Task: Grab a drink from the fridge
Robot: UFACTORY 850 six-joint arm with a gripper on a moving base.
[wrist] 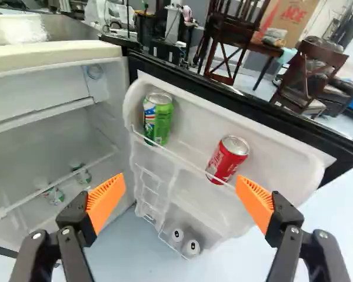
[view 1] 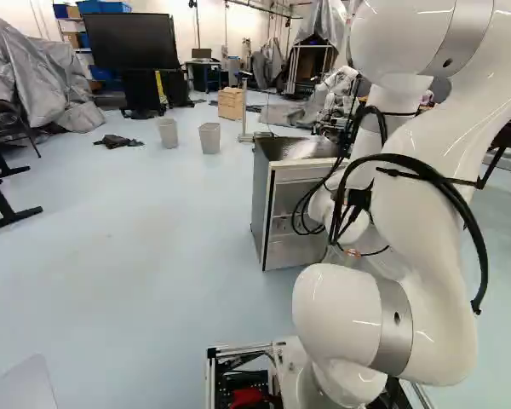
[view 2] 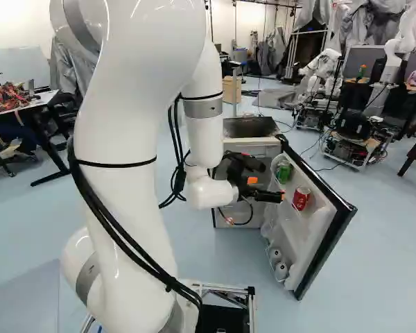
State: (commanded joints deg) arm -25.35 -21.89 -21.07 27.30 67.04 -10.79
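Just short of the open fridge door, holds the gripper spread wide, with nothing between its orange pads and no touch on any can. Out ahead, faces the red can, leaning a little behind the rail of the upper door shelf, nearer to one finger's line than to the middle of the gap. Along the same shelf, towards the hinge side, finds the green can, just as fit for a task asking only for a drink. Lower in the door, shows two more cans, end on; off inside the fridge cabinet, a pair of green-marked containers, too faint to name for certain. As for progress, seems roughly halfway: has the door well open, the drinks exposed and the gripper near enough for an approach. Lacks the grab itself: needs to settle on a can, probably the red one, centre on it, clear the rail, close around it and lift it out. Might knock the leaning can over or catch a fingertip on the rail if going in off centre.
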